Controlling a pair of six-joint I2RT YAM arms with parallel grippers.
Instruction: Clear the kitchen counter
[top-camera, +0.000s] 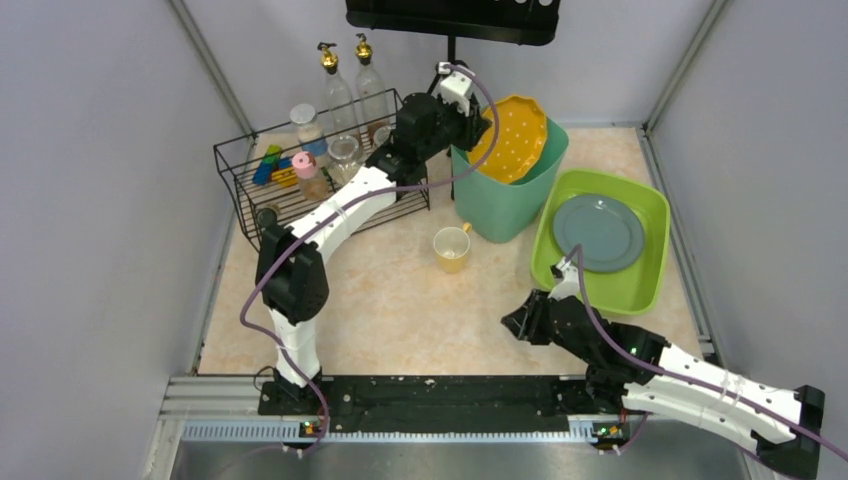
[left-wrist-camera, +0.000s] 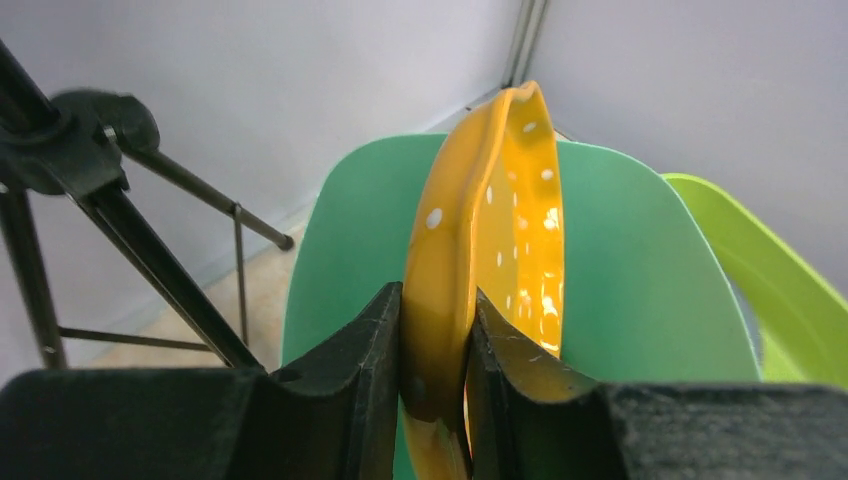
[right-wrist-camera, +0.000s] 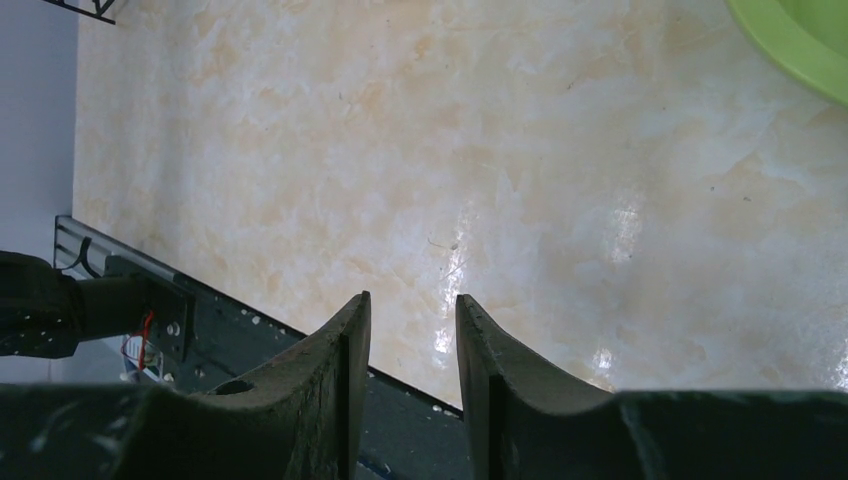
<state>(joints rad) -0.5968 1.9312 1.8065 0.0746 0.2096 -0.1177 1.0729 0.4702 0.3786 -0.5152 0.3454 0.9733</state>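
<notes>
The bench (top-camera: 390, 310) lies flat between the grey walls. It runs from the black front rail away to the far wall; I cannot tell whether it is longer that way or across. Its middle and near-left part are bare marbled stone.

The black wire rack (top-camera: 290, 205) stands at the far left. It holds jars, a pink-lidded bottle (top-camera: 307, 172) and coloured blocks (top-camera: 270, 165). Two clear bottles with gold caps (top-camera: 335, 85) stand at its far side.

The lime tray (top-camera: 650, 215) sits along the right side with a grey plate (top-camera: 598, 232) lying flat in it. Just left of it, touching or nearly so, stands the green tub (top-camera: 510, 210) at the far centre.

The left arm reaches across the rack's right end to the tub. Its end effector (top-camera: 470, 112) is clamped on the rim of the yellow spotted dish (top-camera: 515, 135), which stands on edge, tilted, over the tub's mouth. The wrist view shows both fingers (left-wrist-camera: 370, 350) pressed to the rim, with a black tripod (left-wrist-camera: 150, 260) to the left.

The right end effector (top-camera: 515, 322) hangs low over bare bench near the tray's near-left corner. Its fingers (right-wrist-camera: 345, 350) are slightly apart and hold nothing.

A yellow mug (top-camera: 451, 247) stands upright just in front of the tub.
</notes>
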